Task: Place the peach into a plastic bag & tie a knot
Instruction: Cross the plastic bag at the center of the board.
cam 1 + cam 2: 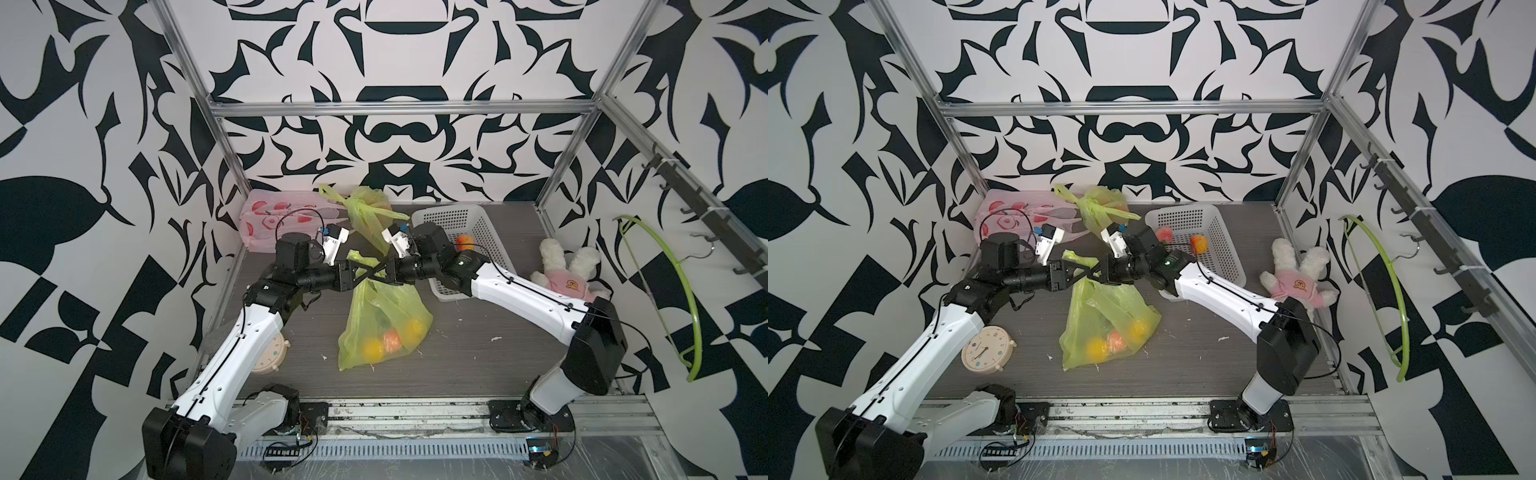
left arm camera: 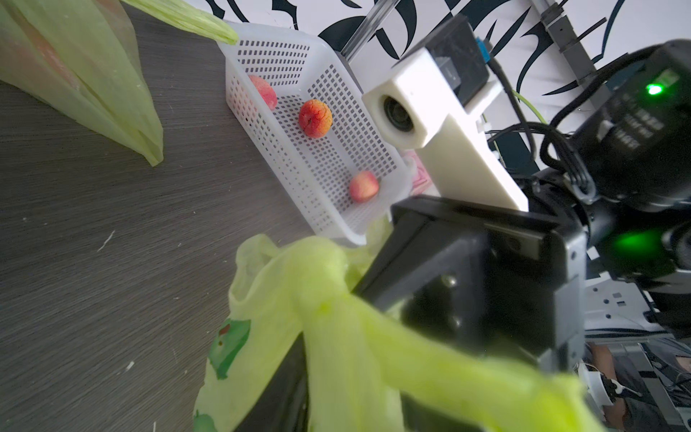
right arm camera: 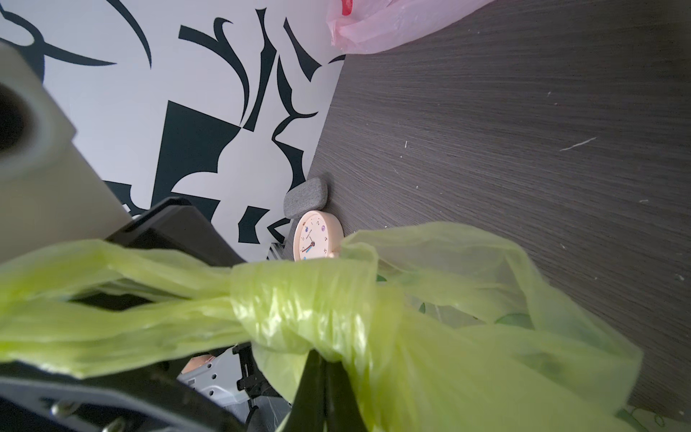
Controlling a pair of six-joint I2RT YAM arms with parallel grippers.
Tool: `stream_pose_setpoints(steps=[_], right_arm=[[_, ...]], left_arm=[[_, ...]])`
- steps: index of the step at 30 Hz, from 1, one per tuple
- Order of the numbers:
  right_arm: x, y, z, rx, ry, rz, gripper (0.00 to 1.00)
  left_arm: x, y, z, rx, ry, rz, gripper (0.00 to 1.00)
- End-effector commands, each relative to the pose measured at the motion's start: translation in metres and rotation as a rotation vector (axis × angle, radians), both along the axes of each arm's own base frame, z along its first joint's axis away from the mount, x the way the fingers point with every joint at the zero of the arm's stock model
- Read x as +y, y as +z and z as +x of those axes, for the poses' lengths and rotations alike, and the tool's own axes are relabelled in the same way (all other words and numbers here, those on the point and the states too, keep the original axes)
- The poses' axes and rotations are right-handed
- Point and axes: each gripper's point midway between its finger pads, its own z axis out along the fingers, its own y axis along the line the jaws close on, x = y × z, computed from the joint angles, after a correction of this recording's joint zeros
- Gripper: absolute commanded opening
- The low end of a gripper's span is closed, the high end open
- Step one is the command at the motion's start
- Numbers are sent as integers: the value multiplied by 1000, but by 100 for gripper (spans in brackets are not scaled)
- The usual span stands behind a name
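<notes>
A green plastic bag lies mid-table with its top lifted. Inside it show an orange-pink peach and two yellow fruits. Its handles are wound into a knot. My two grippers meet tip to tip at that knot. The left gripper stands open, with a handle strand lying between its jaws. The right gripper is shut, its fingers pressed together on bag plastic just under the knot. More peaches lie in the white basket.
At the back stand a second knotted green bag and a pink printed bag. The basket sits behind my right arm, a plush toy to its right. A clock and a grey pad lie by the left wall; a green hanger hangs on the right wall.
</notes>
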Motion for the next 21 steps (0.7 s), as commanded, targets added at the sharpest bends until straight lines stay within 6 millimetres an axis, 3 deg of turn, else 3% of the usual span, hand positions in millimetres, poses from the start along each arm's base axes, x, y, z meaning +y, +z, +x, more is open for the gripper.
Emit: stream_pose_setpoints(steps=[1, 18, 21], right_arm=[[8, 24, -4, -50, 34, 46, 0], [13, 23, -12, -47, 84, 48, 0], [13, 24, -14, -47, 94, 45, 0]], left_arm=[[-2, 9, 9, -12, 5, -15, 38], [-6, 2, 24, 41, 34, -20, 25], [-7, 4, 24, 37, 32, -23, 19]])
